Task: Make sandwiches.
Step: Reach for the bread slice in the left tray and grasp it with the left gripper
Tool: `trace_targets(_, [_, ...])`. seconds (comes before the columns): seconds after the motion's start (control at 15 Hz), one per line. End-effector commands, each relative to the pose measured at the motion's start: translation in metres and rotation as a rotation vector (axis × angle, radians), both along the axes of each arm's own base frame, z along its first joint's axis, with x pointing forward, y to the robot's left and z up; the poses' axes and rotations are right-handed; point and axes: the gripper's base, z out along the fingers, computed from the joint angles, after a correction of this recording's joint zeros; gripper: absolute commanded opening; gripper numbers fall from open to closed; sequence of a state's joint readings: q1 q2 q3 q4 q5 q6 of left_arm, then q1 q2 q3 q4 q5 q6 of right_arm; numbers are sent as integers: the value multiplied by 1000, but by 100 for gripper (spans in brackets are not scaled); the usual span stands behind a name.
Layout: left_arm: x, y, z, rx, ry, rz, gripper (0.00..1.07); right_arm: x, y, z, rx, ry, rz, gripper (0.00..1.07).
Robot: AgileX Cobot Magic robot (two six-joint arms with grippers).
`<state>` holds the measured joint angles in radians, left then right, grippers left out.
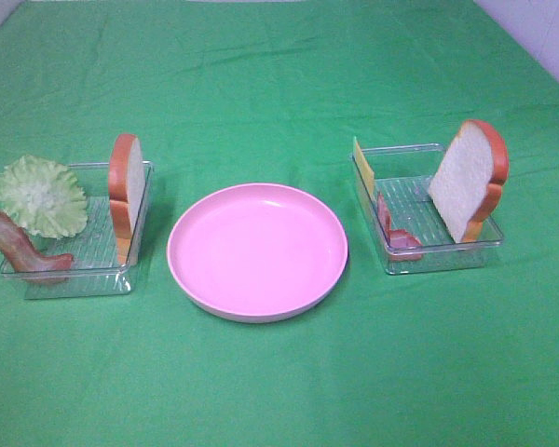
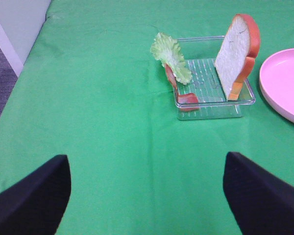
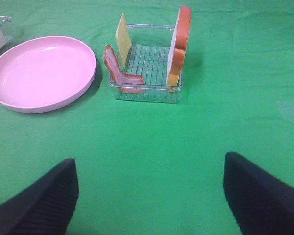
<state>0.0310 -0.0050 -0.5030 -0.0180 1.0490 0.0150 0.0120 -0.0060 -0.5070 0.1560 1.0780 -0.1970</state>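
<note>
A bread slice [image 1: 125, 191] stands upright in the left clear tray [image 1: 102, 265], with a lettuce leaf [image 1: 39, 194] and a bacon strip [image 1: 19, 247]. In the left wrist view they show as bread [image 2: 235, 54], lettuce [image 2: 171, 56] and bacon [image 2: 181, 93]. The right tray [image 1: 447, 251] holds a second bread slice [image 1: 468, 177], yellow cheese [image 1: 363, 160] and a reddish ham or bacon piece [image 1: 396, 233]; the right wrist view shows the bread [image 3: 179, 46], the cheese [image 3: 121, 33] and the reddish piece [image 3: 118, 72]. The left gripper [image 2: 147, 196] and right gripper [image 3: 149, 196] are open, empty, well short of the trays.
A round pink plate [image 1: 257, 251] sits empty between the trays on the green cloth [image 1: 279, 391]. It shows at the edge of the left wrist view [image 2: 284, 83] and in the right wrist view [image 3: 41, 71]. The table's left edge and floor [image 2: 2, 73] show there.
</note>
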Motion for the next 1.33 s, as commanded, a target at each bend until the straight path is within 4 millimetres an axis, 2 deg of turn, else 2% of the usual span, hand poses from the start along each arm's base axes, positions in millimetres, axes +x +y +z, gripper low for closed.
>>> trace_targets(0.07, [-2,-1,0,-10,-26,2,80,-1,0,0,1,-20,-1,77])
trace_targets(1.33, [-2,-1,0,-10,-26,2,80,-1,0,0,1,-20,-1,77])
